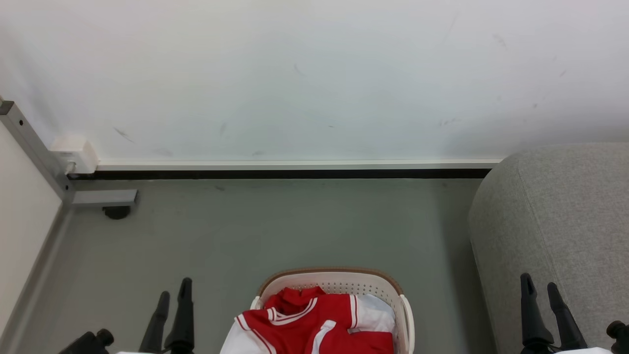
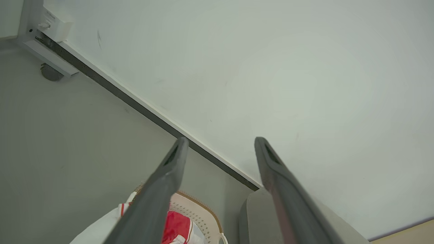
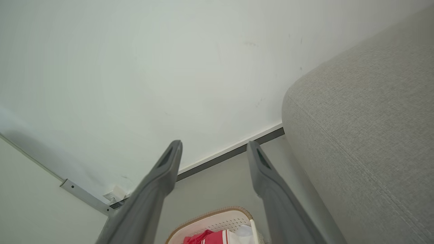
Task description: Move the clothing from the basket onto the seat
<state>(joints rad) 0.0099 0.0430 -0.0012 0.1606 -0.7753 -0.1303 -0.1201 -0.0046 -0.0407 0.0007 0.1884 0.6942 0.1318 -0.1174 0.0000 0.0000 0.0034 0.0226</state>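
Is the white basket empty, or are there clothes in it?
Not empty: crumpled red and white clothing lies inside the oval cream-white plastic basket with the brown rim.

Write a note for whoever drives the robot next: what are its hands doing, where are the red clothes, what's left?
Left gripper: open, empty.
Right gripper: open, empty.
Soft red-and-white sports clothing: all heaped in the oval cream-white perforated plastic basket with a brown rim, between the grippers.
Large light grey fabric sofa: right of the basket, no clothing on the part in view.
Done: nothing yet.
Left: lift the clothing out and lay it on the sofa.
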